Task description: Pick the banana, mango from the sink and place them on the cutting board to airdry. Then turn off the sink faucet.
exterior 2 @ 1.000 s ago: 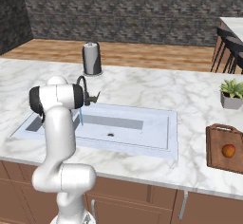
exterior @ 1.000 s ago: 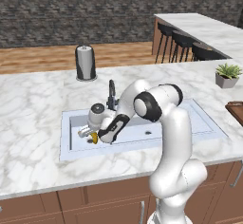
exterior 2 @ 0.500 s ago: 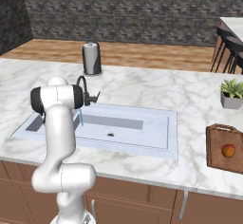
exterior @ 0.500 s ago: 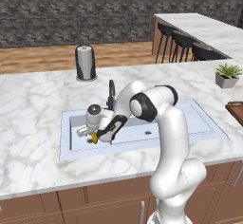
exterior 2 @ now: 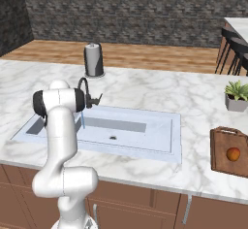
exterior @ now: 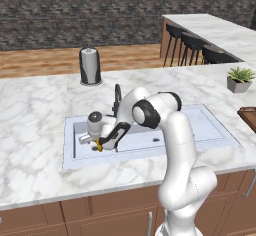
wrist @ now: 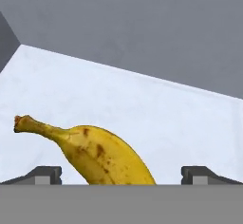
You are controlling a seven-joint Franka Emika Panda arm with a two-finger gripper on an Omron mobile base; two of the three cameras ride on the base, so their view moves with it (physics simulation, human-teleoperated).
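The banana (wrist: pixel 104 154), yellow with brown flecks, lies on the pale floor of the sink (exterior: pixel 145 152), in its left compartment. My gripper (wrist: pixel 123 175) stands open over it, with one fingertip (wrist: pixel 45 174) on each side and a gap to the fruit. From the left base view the gripper (exterior: pixel 101 141) is low in the basin with the banana (exterior: pixel 98 146) just under it. The mango (exterior 2: pixel 233 154) rests on the brown cutting board (exterior 2: pixel 231 138) at the right. Behind the basin stands the dark sink faucet (exterior 2: pixel 85 89), with a thin blue stream (exterior 2: pixel 83 120) running.
A dark paper-towel holder (exterior: pixel 90 66) stands on the counter behind the sink. A grey potted plant (exterior 2: pixel 237 95) sits beyond the cutting board. Bar stools (exterior: pixel 192 42) line the far counter at the back right. My arm's elbow (exterior 2: pixel 58 102) rises beside the faucet.
The hand has edged a little lower and to the left in the basin, closer to the banana. Its jaws have stayed wide apart.
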